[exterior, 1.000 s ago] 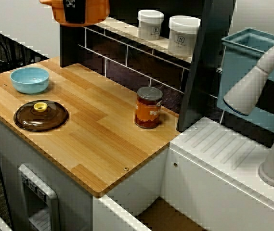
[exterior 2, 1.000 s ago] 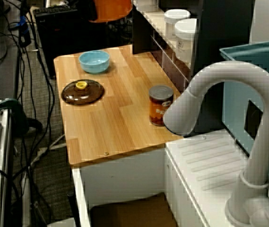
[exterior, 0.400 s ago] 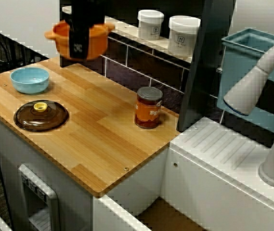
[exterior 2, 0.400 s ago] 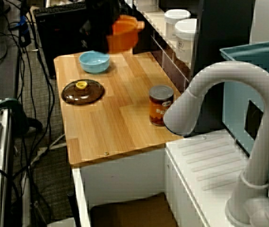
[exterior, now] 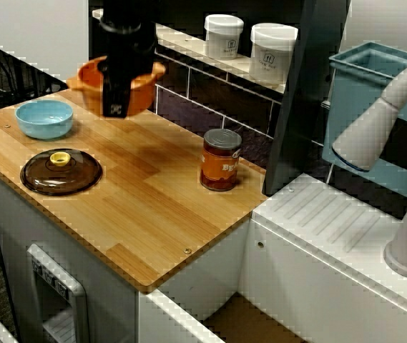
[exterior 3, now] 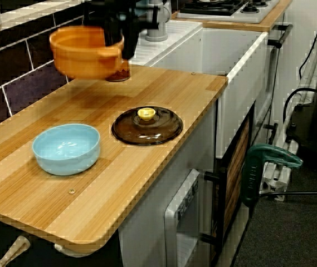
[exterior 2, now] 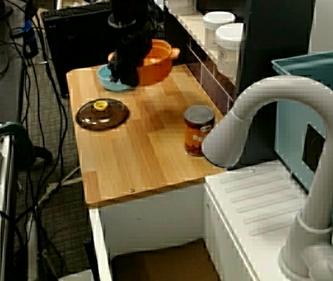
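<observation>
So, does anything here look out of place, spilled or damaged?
Nothing looks spilled or damaged. One thing stands out: the orange pot hangs above the wooden counter, held at its rim by the gripper, while the brown lid lies flat on the counter, apart from it, beside the blue bowl.

On my feed the wooden desk (exterior: 153, 221) runs along a wall (exterior: 210, 100) of dark tiles with pale grout, a shelf (exterior: 189, 47) fixed above it. White cabinets (exterior 3: 147, 239) sit beneath. Beside the desk stands a white sink unit (exterior: 332, 229) with a ridged drainboard and a grey tap (exterior 2: 289, 91). From the side I see grey carpet (exterior 2: 2, 88) strewn with cables (exterior 2: 30, 32). The low view shows a hob (exterior 3: 225, 6) at the far end.
</observation>
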You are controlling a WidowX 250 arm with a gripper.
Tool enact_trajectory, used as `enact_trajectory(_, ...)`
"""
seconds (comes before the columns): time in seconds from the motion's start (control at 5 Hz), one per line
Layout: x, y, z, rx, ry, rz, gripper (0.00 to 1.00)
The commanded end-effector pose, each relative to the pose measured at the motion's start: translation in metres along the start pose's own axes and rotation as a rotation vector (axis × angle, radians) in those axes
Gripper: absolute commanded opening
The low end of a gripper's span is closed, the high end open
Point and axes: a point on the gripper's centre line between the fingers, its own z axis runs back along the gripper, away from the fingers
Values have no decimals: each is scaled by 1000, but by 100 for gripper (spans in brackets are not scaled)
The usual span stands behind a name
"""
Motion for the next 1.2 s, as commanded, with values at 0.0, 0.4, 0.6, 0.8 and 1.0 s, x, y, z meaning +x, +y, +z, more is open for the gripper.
enact_trajectory(0.0, -15, 12, -18, 46, -25, 43, 0)
enact_trajectory(0.4, -9, 5, -38, 13, -13, 52, 0)
enact_trajectory(0.6, 4, 2, -39, -31, -12, 32, 0)
enact_trajectory(0.8, 17, -1, -39, -48, -5, 22, 0)
enact_trajectory(1.0, 26, -1, -39, -62, -3, 36, 0)
